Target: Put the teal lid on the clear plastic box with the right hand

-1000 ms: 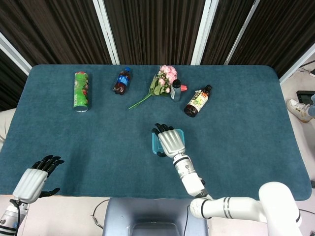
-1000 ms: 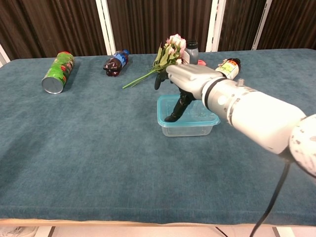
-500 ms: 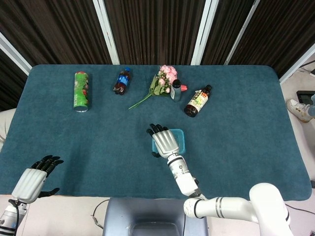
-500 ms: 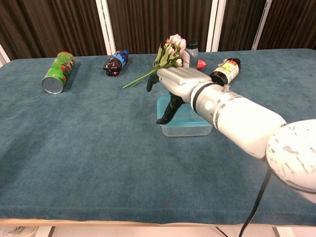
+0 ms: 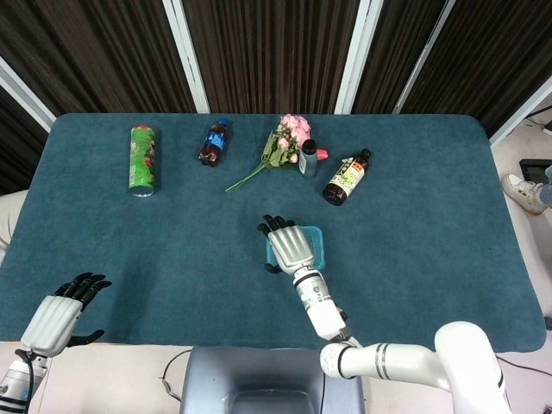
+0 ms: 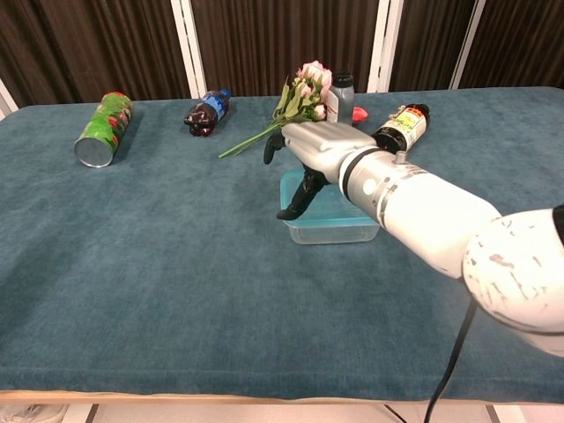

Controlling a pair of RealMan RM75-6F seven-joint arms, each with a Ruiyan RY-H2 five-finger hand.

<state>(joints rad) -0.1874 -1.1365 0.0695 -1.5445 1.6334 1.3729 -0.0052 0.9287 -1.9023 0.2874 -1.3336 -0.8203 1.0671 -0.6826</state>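
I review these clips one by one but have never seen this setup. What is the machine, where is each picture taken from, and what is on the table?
It is a two-armed robot with white five-finger hands, steered by a person. One picture looks down from its head, the other forward from its chest. On the blue-green table lie a green can, a cola bottle, pink flowers, a grey bottle and a dark labelled bottle. The right hand is over the clear plastic box, which already wears its teal lid; whether the fingers touch it is unclear. The left hand is open near the table's edge, holding nothing.
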